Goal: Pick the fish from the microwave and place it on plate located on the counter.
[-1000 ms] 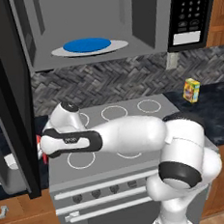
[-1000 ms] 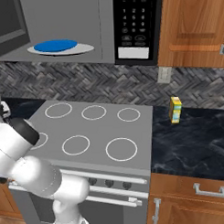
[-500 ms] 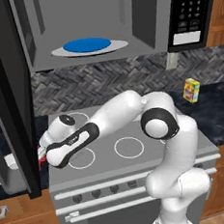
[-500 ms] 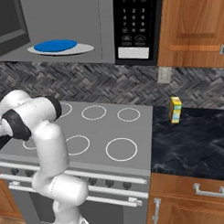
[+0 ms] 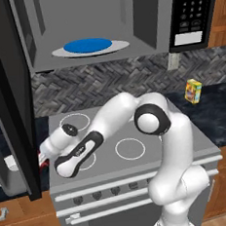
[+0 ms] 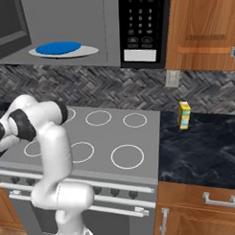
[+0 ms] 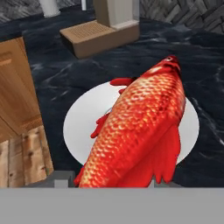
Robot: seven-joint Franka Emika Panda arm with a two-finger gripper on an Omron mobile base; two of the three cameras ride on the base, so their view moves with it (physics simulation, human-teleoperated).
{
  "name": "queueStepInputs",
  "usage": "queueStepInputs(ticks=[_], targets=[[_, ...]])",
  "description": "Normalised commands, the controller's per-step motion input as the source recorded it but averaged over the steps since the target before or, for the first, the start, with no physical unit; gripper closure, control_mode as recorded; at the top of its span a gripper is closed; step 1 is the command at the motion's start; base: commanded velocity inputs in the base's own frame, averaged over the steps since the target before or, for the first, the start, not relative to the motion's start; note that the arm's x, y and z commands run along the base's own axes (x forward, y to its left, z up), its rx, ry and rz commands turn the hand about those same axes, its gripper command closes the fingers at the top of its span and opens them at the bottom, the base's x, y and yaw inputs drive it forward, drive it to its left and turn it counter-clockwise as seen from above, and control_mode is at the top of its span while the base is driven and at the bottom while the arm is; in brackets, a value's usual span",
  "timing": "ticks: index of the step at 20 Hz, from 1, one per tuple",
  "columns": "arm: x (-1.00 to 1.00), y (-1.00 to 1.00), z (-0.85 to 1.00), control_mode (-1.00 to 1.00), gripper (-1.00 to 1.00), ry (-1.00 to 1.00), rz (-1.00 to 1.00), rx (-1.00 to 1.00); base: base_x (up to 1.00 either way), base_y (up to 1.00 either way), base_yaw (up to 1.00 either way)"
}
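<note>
The fish (image 7: 140,131) is being held in the closed gripper (image 7: 109,183), still short of the plate (image 7: 83,122) on the counter (image 7: 65,74), to the right of it beside the stove, and presumably has to go further left to be released squarely onto it.

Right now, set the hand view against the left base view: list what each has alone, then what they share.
Hand view alone: much of the white plate on the counter, the fish's scales and head in front of it, and a wooden stand behind.

Left base view alone: the open microwave with a blue plate on its turntable, the stove top, a yellow carton, and the arm reaching low to the left.

Shared: the dark counter and a bit of the red fish.
</note>
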Motion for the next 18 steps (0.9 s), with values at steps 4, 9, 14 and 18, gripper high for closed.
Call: queueStepInputs(ticks=[4,9,14,18], targets=[[0.03,0.22,0.54,-1.0,1.0,0.02,0.0,0.0,0.0,0.0,0.0],[0.35,0.38,0.08,-1.0,1.0,0.16,0.0,-0.03,0.0,0.0,0.0],[0.46,0.37,-0.07,-1.0,1.0,0.22,0.0,-0.07,0.0,0.0,0.0],[0.5,0.31,-0.18,-1.0,1.0,0.07,0.0,-0.05,0.0,0.0,0.0]])
